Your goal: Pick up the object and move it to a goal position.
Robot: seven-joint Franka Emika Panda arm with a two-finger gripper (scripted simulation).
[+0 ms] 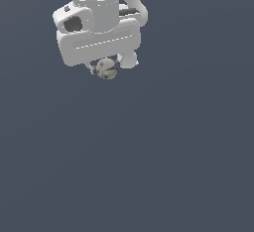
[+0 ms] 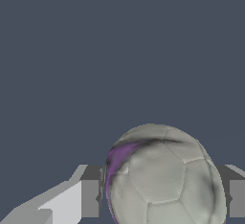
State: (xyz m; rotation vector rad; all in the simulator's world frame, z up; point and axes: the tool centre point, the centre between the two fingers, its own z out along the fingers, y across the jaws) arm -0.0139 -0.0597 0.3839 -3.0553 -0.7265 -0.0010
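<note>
The gripper has its fingers clamped on the object from both sides, probably so it can be carried toward the goal. The exterior view shows it as a small lump under the hand; the wrist view shows its panelled surface and purple streak, pads touching it

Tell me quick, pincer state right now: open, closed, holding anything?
Pincer: closed on the object, a mottled grey ball with a purple mark, a finger against each side.
</note>
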